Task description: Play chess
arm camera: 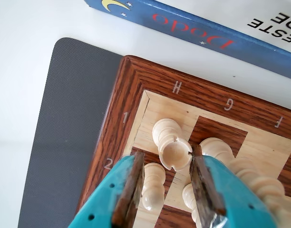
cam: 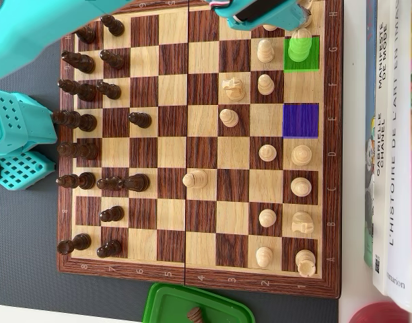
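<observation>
In the wrist view my teal gripper (arm camera: 168,152) is open over the board's H1 corner. A pale rook (arm camera: 176,154) stands between its brown pads (arm camera: 131,190); the right pad is at the rook's rim and the left one is apart from it. A pale pawn (arm camera: 152,183) shows beside the left finger and a pale piece (arm camera: 217,149) behind the right one. In the overhead view the gripper (cam: 287,17) covers the top right corner of the wooden chessboard (cam: 192,276). A green-lit square (cam: 312,60) holds a pale piece (cam: 301,42), and a purple-lit square (cam: 301,120) is bare.
Dark pieces (cam: 78,121) fill the board's left side and pale ones (cam: 266,153) the right. Books (cam: 391,134) lie along the right edge, and a blue book (arm camera: 193,26) lies beyond the corner. A green lid (cam: 172,306) holds a dark piece (cam: 194,313). A grey mat (arm camera: 64,123) lies underneath.
</observation>
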### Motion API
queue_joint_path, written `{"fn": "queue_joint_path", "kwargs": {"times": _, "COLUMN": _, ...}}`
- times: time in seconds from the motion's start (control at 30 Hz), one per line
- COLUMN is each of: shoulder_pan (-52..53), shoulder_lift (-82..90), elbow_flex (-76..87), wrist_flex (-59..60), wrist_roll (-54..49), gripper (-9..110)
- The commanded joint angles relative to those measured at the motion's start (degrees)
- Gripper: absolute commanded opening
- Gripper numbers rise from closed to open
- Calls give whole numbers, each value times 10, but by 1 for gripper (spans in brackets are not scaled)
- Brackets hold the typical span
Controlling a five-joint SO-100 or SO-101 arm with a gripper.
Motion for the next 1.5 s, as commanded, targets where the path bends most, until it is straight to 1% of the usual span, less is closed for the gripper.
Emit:
{"fn": "queue_joint_path", "kwargs": {"times": 0.0, "shoulder_pan": 4, "shoulder_lift": 8, "elbow_flex": -29, "wrist_flex": -8, "wrist_roll": 2, "gripper": 15}}
{"fn": "queue_joint_path", "kwargs": {"times": 0.53, "shoulder_pan": 4, "shoulder_lift": 3, "elbow_flex": -29, "wrist_flex": -27, "wrist_roll": 2, "gripper": 15}}
{"fn": "queue_joint_path", "kwargs": {"times": 1.17, "shoulder_pan": 11, "shoulder_lift": -20, "elbow_flex": -47, "wrist_flex": -22, "wrist_roll": -2, "gripper": 15}}
{"fn": "queue_joint_path", "kwargs": {"times": 1.3, "shoulder_pan": 10, "shoulder_lift": -20, "elbow_flex": -47, "wrist_flex": -22, "wrist_roll": -2, "gripper": 9}}
{"fn": "queue_joint_path", "kwargs": {"times": 1.47, "shoulder_pan": 10, "shoulder_lift": -20, "elbow_flex": -47, "wrist_flex": -22, "wrist_roll": -2, "gripper": 9}}
